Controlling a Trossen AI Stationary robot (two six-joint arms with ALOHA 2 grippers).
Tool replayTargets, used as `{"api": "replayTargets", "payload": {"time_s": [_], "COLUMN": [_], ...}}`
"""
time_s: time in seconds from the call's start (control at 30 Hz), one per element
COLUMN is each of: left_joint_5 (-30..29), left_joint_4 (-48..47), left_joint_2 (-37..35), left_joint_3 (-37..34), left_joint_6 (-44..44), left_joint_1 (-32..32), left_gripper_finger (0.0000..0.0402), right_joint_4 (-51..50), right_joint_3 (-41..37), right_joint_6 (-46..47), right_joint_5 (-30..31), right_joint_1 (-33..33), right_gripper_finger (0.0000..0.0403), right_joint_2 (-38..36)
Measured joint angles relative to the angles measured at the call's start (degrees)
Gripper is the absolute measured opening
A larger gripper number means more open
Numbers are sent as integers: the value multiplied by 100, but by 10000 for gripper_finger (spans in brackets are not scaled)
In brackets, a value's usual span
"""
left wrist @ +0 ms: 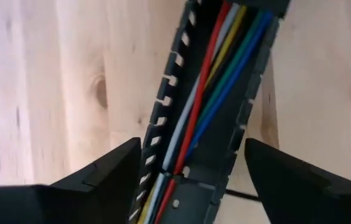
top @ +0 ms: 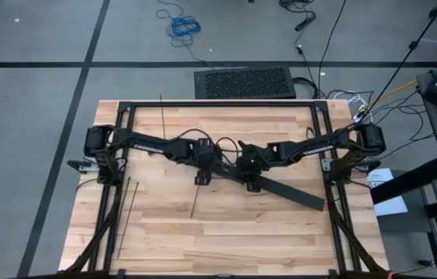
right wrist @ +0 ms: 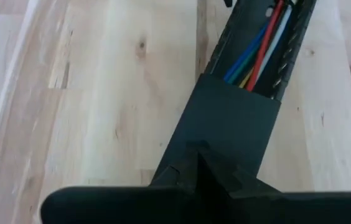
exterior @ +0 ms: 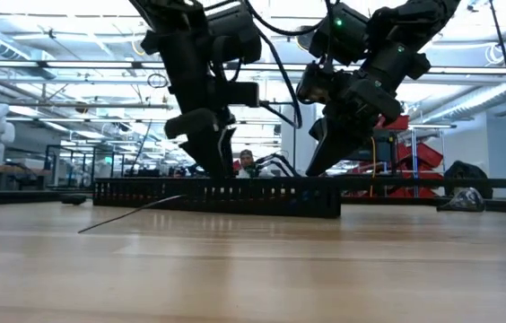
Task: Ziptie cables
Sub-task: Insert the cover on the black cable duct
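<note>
Coloured cables [left wrist: 194, 106] in black slotted channel [left wrist: 163, 118], left gripper [left wrist: 191, 177] straddling it

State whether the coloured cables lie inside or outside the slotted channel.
Inside: the cables run lengthwise between the walls of the black slotted channel.

Both arms reach inward to table centre. The left gripper [left wrist: 188, 177] points down, fingers spread wide; the right gripper [right wrist: 203, 168], at its three o'clock, is closed.

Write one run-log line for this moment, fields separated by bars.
left claw: open, astride slotted channel | right claw: shut, over channel cover | cables: inside channel | zipties: on table, unused
</note>
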Motion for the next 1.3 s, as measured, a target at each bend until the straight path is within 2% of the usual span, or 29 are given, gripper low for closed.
{"api": "replayTargets", "payload": {"time_s": [0.27,0.4,0.57,0.77,0.9,1.13,1.3], "left_joint_5": [287,886,1229,1415,1309,1063,1007], "left_joint_4": [-9,-208,-224,-29,38,140,162], "left_joint_2": [157,479,786,848,857,863,868], "left_joint_3": [-1,-4,25,-3,-8,-8,-8], "left_joint_6": [815,1053,1075,517,205,-306,-614], "left_joint_1": [502,793,1023,946,736,378,320], "left_gripper_finger": [358,367,352,294,263,254,253], "right_joint_4": [-71,-117,-275,-284,-238,104,2], "right_joint_3": [-2,0,7,39,32,13,147], "right_joint_6": [-109,-193,-295,-316,-382,-457,-483], "right_joint_5": [-10,-109,-166,-219,-338,-625,-570], "right_joint_1": [2,0,0,-60,-210,-366,-408], "right_gripper_finger": [0,0,0,0,0,0,0], "right_joint_2": [-2,-2,-11,-9,-9,9,-31]}}
